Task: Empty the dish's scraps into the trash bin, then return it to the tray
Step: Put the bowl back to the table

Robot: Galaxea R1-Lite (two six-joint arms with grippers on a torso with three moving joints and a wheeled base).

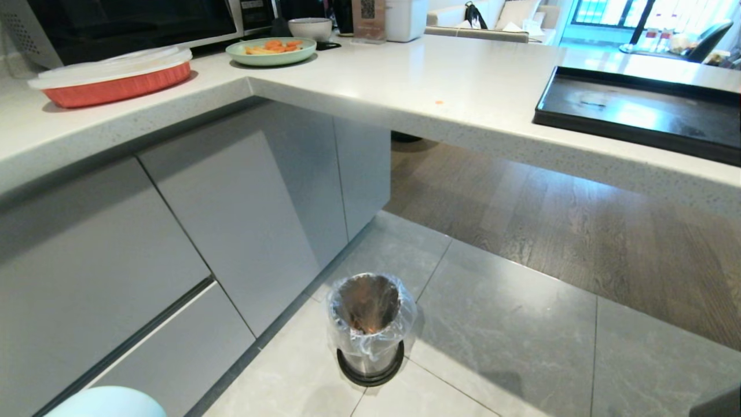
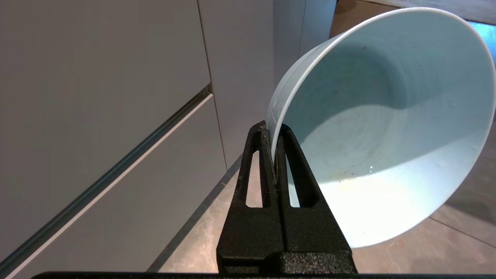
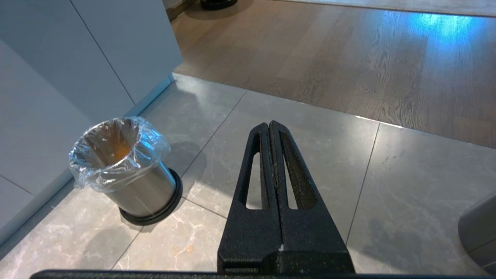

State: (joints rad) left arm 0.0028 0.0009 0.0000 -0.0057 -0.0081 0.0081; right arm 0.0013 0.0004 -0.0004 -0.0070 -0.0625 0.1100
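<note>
My left gripper [image 2: 273,130] is shut on the rim of the dish [image 2: 387,128], a pale-blue bowl tilted on edge, its inside bare but for faint smears. Its rounded back shows at the lower left of the head view, dish [image 1: 107,402]. The trash bin [image 1: 369,327] stands on the tiled floor beside the cabinets, lined with a clear bag; something orange, perhaps the scraps [image 3: 123,153], lies inside the trash bin [image 3: 128,174]. The black tray [image 1: 642,110] lies bare on the counter at the right. My right gripper [image 3: 269,124] hangs shut over the floor tiles, holding nothing.
On the counter at the back sit a pale-green plate [image 1: 271,51] with orange pieces, a greyish-white bowl [image 1: 310,28] and a red lidded baking dish [image 1: 113,75]. A small orange crumb [image 1: 439,102] lies on the countertop. Grey cabinet fronts [image 1: 231,220] line the left; wood flooring lies beyond the tiles.
</note>
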